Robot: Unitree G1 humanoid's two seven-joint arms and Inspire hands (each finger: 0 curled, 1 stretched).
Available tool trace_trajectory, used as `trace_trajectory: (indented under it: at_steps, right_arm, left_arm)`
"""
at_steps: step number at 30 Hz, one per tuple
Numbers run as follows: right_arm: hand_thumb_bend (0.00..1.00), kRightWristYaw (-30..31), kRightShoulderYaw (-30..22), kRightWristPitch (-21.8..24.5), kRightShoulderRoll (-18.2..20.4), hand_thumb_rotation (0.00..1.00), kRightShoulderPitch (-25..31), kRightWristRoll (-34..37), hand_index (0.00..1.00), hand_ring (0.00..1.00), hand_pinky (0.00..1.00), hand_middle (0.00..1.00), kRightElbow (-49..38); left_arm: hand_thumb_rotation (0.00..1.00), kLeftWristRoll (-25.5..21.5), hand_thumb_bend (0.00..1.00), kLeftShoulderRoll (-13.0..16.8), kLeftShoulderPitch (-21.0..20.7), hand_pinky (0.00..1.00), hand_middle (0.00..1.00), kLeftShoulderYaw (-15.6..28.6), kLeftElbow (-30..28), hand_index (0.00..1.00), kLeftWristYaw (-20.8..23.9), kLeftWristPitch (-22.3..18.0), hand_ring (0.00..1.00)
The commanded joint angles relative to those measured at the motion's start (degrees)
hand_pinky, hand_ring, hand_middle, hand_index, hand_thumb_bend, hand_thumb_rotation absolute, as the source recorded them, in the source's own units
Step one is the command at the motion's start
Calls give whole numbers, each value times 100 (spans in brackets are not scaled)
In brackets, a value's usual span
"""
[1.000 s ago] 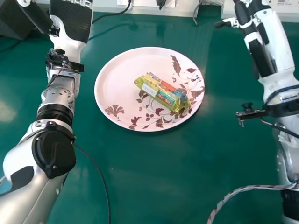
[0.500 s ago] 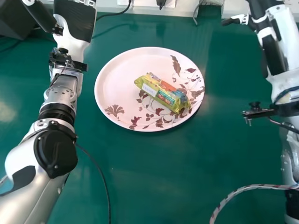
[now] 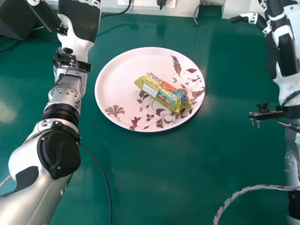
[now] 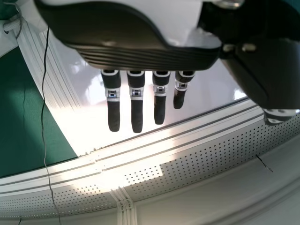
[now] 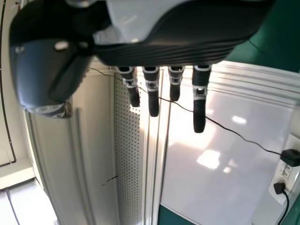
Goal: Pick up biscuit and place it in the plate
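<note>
Biscuit (image 3: 161, 93) lies on plate (image 3: 119, 79); placing looks done. Our left hand (image 4: 145, 54) and right hand (image 5: 173, 49) have fingers straight, holding nothing. Our risk: low inward arm swing could catch plate, skid it across bench (image 3: 154, 183), spill biscuit.

The head camera looked forward and down from above the green table (image 3: 159, 173). The wrist cameras sat very close to the left hand (image 3: 78, 19) and right hand (image 3: 287, 54), looking past them at panels with tiny holes (image 4: 225, 152). All three saw some green.
</note>
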Motion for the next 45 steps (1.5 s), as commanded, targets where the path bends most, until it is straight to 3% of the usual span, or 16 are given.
trace_trajectory:
  at_steps: [1, 9, 15, 29, 37, 45]
  right_arm:
    - [65, 74, -98, -127, 2, 50, 0, 125, 99, 82, 61, 91, 123]
    - [59, 241, -217, -18, -15, 49, -18, 429, 100, 79, 59, 90, 239]
    - [60, 715, -276, 255, 15, 45, -56, 1209, 99, 78, 57, 89, 315]
    - [59, 1007, -380, 366, 13, 44, -96, 1476, 99, 77, 57, 90, 398]
    - [59, 1073, -463, 457, 8, 43, -86, 1577, 98, 75, 55, 89, 373]
    - [61, 1127, -578, 543, 19, 43, -32, 1751, 92, 72, 51, 85, 278]
  left_arm:
    - [43, 34, 86, -5, -76, 71, 89, -62, -13, 100, 53, -29, 78]
    - [44, 44, 84, -16, -78, 70, 88, -75, -3, 100, 36, -70, 77]
    - [38, 15, 83, -33, -94, 74, 91, -54, 3, 100, 141, -45, 79]
    - [41, 11, 82, -10, -104, 72, 90, -48, 21, 100, 118, -53, 77]
    - [44, -13, 86, 11, -113, 72, 90, -23, 27, 100, 152, -27, 76]
    - [42, -34, 86, 43, -114, 73, 91, -1, 31, 100, 91, 69, 78]
